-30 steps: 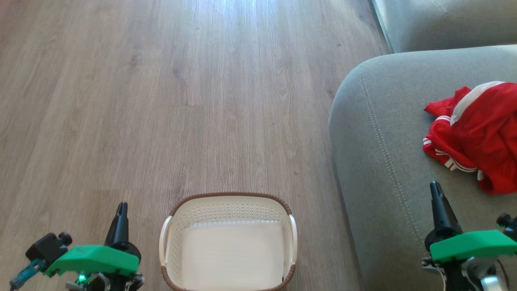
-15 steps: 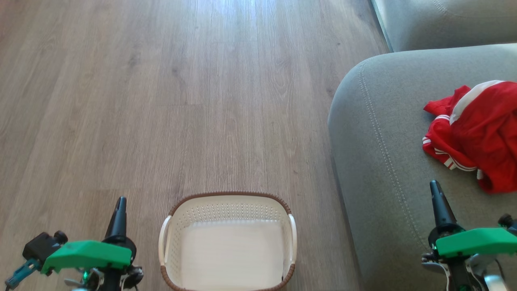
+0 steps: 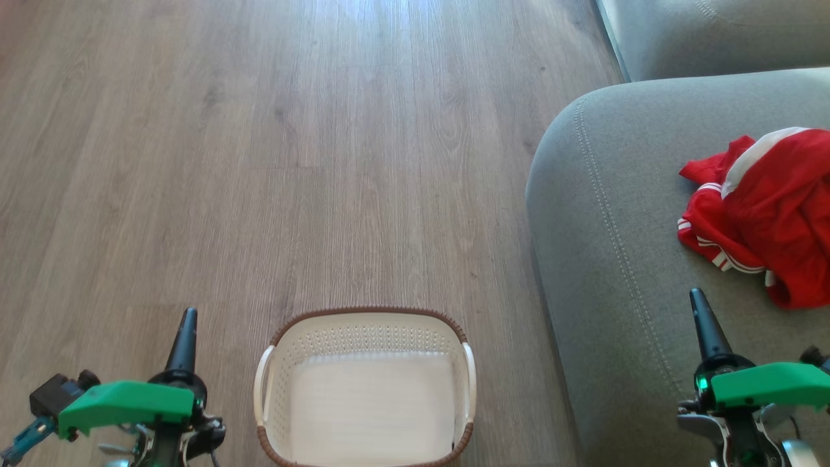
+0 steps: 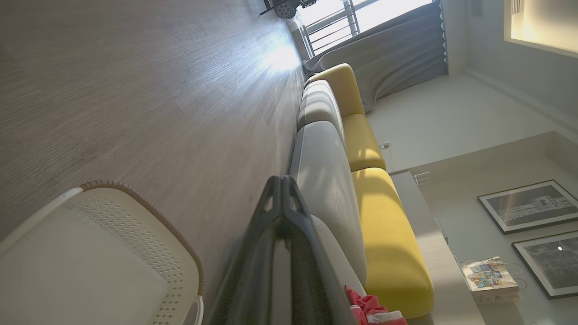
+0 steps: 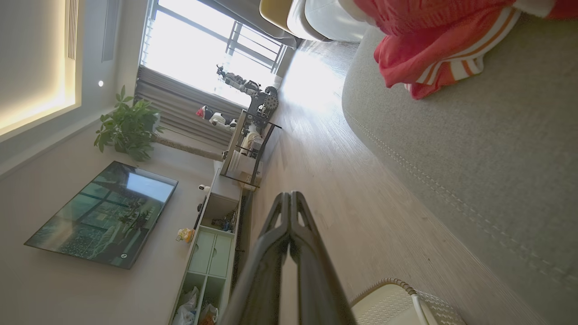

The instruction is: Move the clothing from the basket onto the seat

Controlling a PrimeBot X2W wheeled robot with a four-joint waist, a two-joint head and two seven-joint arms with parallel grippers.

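The red clothing (image 3: 768,214) with white stripes lies bunched on the grey seat (image 3: 616,214) at the right, and it also appears in the right wrist view (image 5: 433,40). The white basket (image 3: 366,389) with its brown rim stands on the floor at bottom centre, and nothing lies inside it. My left gripper (image 3: 187,318) is shut with nothing held, left of the basket (image 4: 104,253). My right gripper (image 3: 698,297) is shut and holds nothing, hovering over the seat's front part, below the clothing. In both wrist views the fingers (image 4: 281,198) (image 5: 289,212) are pressed together.
Wooden floor (image 3: 292,143) stretches ahead and to the left. Another grey cushion (image 3: 713,32) sits at the top right. The left wrist view shows yellow sofa cushions (image 4: 388,234). A TV (image 5: 104,216), a cabinet (image 5: 212,243) and a plant (image 5: 128,128) line the far wall.
The left gripper has shifted slightly up and left in the head view, the right one barely moving. The basket and clothing have stayed in place.
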